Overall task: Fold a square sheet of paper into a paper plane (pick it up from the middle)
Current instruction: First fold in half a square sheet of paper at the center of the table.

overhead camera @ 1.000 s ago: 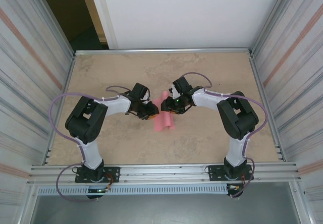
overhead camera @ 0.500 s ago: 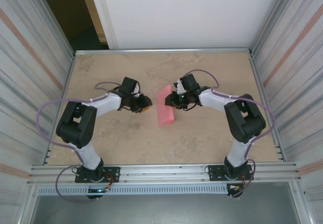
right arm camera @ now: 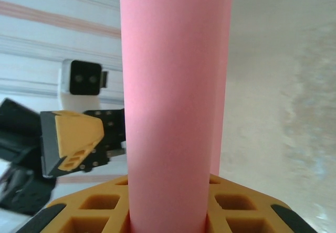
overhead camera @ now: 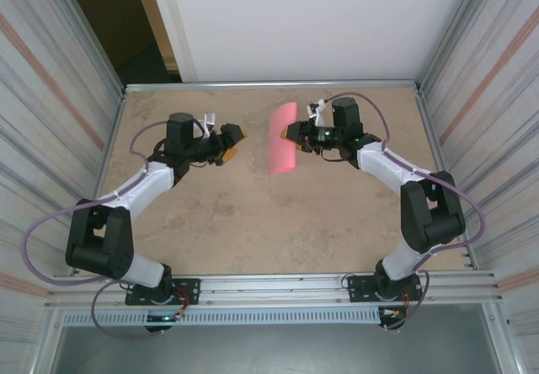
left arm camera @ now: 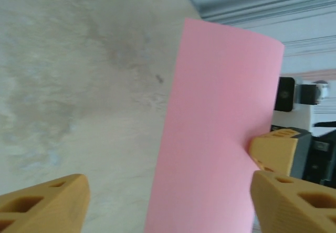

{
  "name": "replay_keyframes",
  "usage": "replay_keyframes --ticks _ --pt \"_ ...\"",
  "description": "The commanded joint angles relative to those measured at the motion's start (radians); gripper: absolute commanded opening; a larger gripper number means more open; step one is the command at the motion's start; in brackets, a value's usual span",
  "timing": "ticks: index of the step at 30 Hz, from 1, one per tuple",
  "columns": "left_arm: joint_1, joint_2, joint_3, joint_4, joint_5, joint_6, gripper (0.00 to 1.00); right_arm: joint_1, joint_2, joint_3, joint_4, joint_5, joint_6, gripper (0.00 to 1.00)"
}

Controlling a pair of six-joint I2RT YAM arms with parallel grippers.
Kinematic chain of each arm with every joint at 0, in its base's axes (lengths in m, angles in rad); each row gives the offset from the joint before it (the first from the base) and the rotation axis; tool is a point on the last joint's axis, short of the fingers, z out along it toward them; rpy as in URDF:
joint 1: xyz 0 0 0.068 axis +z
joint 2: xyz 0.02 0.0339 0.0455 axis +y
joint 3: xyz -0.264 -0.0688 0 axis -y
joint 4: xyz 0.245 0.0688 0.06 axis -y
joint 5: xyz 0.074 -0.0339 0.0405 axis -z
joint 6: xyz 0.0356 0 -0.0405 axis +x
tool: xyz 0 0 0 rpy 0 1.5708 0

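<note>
The bench (overhead camera: 253, 231) is a beige, marbled surface with metal walls on both sides. The left arm (overhead camera: 143, 184) reaches to the far left part of it, and the right arm (overhead camera: 396, 168) reaches to the far middle.

The square sheet of paper (overhead camera: 284, 146) is pink and bent over into a narrow, rounded strip. It is at the far middle of the bench, and I cannot tell if its lower end touches the surface.

The right gripper (overhead camera: 301, 136) has its jaws closed on one edge of the sheet. The left gripper (overhead camera: 229, 136) is well apart from the sheet, on its left side, with the jaws wide open and nothing between them.
</note>
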Motion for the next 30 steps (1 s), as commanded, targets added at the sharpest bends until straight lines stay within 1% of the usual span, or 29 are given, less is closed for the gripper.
replay_keyframes --ticks 1,3,8,14,17,19,24,27,28,29,30 --pt "-0.023 0.012 0.009 0.196 0.112 -0.097 0.93 0.004 -0.027 0.048 0.110 -0.124 0.098 0.30" --pt "-0.038 0.022 0.023 0.219 0.120 -0.109 0.99 0.005 -0.026 0.046 0.149 -0.138 0.135 0.31" --pt "-0.070 0.055 0.070 0.244 0.152 -0.114 0.99 0.014 -0.014 0.041 0.280 -0.178 0.244 0.32" --pt "-0.083 0.095 0.102 0.328 0.196 -0.149 0.99 0.022 -0.013 0.040 0.311 -0.187 0.302 0.32" --pt "-0.084 0.103 0.103 0.386 0.210 -0.175 0.95 0.020 -0.013 0.035 0.317 -0.191 0.316 0.32" --pt "-0.085 0.099 0.101 0.398 0.211 -0.178 0.88 0.014 -0.017 0.025 0.319 -0.187 0.318 0.32" --pt "-0.074 0.070 0.092 0.344 0.194 -0.136 0.68 -0.013 -0.032 0.003 0.294 -0.173 0.298 0.32" --pt "-0.065 0.052 0.081 0.340 0.183 -0.129 0.57 -0.018 -0.040 0.010 0.230 -0.166 0.265 0.32" --pt "-0.064 0.049 0.081 0.341 0.183 -0.127 0.54 -0.018 -0.042 0.012 0.211 -0.165 0.220 0.32" --pt "-0.064 0.048 0.084 0.337 0.185 -0.123 0.51 -0.018 -0.044 0.013 0.198 -0.163 0.209 0.32" --pt "-0.064 0.047 0.089 0.332 0.186 -0.121 0.46 -0.019 -0.045 0.013 0.185 -0.160 0.199 0.32"
